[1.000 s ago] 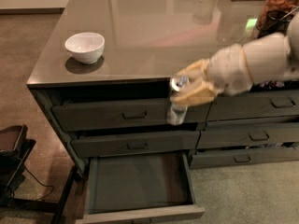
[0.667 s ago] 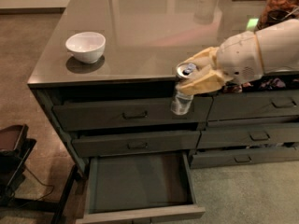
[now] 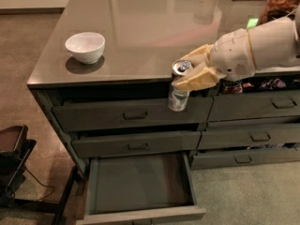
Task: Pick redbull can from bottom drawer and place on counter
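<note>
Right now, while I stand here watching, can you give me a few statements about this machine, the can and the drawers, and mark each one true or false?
1. The end effector is gripping the can. True.
2. The can is standing on the counter. False: it is held in the air just in front of the counter's front edge.
3. The bottom drawer is pulled open. True.
4. The white bowl lies in the bottom drawer. False: it sits on the counter, near the front left corner.
</note>
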